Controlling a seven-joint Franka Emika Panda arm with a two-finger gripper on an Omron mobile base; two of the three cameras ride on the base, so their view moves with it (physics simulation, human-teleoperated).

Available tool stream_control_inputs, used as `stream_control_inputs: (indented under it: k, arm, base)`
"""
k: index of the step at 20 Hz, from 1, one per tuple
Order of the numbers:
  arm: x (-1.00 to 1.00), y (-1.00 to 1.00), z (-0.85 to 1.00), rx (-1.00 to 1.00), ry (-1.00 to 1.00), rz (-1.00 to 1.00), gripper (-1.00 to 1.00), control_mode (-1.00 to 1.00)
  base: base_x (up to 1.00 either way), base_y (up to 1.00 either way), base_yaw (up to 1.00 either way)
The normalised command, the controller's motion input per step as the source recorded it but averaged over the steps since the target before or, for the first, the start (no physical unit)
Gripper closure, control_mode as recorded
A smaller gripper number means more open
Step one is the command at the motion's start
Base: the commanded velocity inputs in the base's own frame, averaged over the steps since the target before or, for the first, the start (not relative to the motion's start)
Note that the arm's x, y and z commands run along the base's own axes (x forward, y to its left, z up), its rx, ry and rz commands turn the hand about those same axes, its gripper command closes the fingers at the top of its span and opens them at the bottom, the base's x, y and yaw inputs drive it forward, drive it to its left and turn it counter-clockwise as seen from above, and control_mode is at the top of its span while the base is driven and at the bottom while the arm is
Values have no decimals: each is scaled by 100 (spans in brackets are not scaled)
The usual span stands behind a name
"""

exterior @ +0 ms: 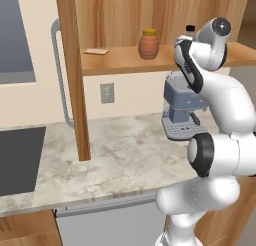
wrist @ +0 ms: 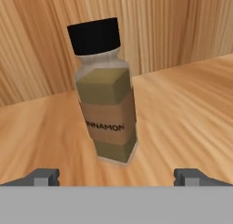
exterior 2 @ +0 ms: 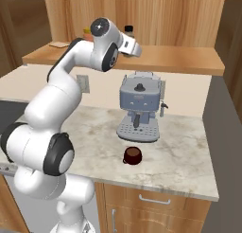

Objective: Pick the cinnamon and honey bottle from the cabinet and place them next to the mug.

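Note:
The cinnamon [wrist: 108, 100], a slim clear bottle of brown powder with a black cap, stands upright on the cabinet shelf [wrist: 191, 109]. It sits just ahead of my gripper [wrist: 122, 176], centred between the two fingertips. The gripper is open and holds nothing. In the left base view only the cinnamon cap [exterior: 190, 28] shows above my wrist. The honey bottle [exterior: 149, 44], a squat orange jar with a yellow lid, stands on the shelf to the cinnamon's left. The mug [exterior 2: 132, 155], small and dark reddish-brown, rests on the counter in front of the coffee machine [exterior 2: 139, 104].
The cabinet's open door edge [exterior: 75, 80] with its grey handle [exterior: 59, 75] hangs down to the counter at the left. A flat tan piece [exterior: 96, 51] lies on the shelf. A dark cooktop [exterior: 17, 160] is set into the marble counter [exterior: 125, 155].

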Motion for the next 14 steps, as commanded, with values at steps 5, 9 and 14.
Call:
stream_control_inputs:
  k: [5, 9, 14]
  arm:
    - [4, 0, 11, 0, 0, 0, -100, -100]
    - [1, 0, 3, 0, 0, 0, -100, -100]
    - [9, 0, 0, 0, 0, 0, -100, -100]
  base:
    - [0, 0, 0]
    - [0, 0, 0]
    - [0, 0, 0]
